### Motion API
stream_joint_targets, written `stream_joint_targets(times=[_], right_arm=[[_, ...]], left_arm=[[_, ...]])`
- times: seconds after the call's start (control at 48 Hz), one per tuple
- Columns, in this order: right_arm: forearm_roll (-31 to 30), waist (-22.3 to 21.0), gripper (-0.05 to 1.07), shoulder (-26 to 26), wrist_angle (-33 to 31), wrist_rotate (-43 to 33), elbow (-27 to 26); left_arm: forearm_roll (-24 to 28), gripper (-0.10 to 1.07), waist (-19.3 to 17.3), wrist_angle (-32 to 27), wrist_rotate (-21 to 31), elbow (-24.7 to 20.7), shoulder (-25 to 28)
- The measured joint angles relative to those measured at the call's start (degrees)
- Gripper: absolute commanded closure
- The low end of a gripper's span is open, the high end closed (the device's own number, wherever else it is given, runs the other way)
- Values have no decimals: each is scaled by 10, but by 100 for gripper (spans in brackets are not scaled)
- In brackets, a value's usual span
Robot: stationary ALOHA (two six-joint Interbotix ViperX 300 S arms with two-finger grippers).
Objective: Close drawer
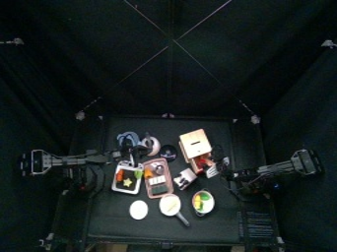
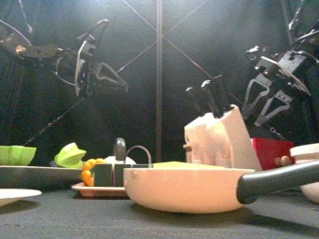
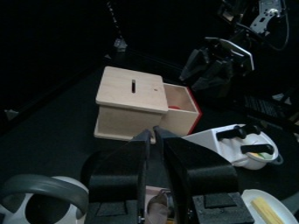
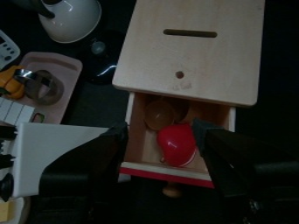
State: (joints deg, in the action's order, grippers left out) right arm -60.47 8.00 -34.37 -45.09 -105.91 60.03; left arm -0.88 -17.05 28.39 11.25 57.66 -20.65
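The light-tan wooden box point(image 4: 193, 48) has a slot and a small dark mark on its top. Its drawer point(image 4: 163, 177) stands pulled out, with a red front and a round red item point(image 4: 177, 144) inside. My right gripper point(image 4: 170, 188) hovers above the drawer's front end, open, with a jaw on each side and nothing held. The left wrist view shows the box point(image 3: 131, 101) with the drawer point(image 3: 187, 107) sticking out of it. My left gripper point(image 3: 155, 162) is well short of the box, jaws close together and empty. From above, the box point(image 1: 198, 142) sits right of the table's middle.
A white-rimmed tray point(image 1: 142, 175) of colourful items lies left of the box, a white knife block point(image 2: 218, 140) just in front of it. A pan point(image 2: 187, 187), a white plate point(image 1: 138, 210) and a bowl point(image 1: 202, 202) line the front edge. A kettle point(image 4: 68, 17) stands beside the box.
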Motion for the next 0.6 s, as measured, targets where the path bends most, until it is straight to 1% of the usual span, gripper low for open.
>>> stream_joint_targets(times=[0.083,0.292,0.354,0.479,0.604], right_arm=[[7,10,28,-4,0,0,4],[19,51,58,-9,-4,1,14],[25,60,64,-13,-4,1,18],[50,76,73,-18,2,1,23],[59,86,77,-18,9,0,32]], left_arm=[[-2,39,1,1,-1,-16,25],[-3,39,0,1,0,-74,90],[-3,39,-2,1,-2,-93,108],[-3,39,-10,1,-1,-153,159],[-4,39,-24,-1,-2,-221,214]])
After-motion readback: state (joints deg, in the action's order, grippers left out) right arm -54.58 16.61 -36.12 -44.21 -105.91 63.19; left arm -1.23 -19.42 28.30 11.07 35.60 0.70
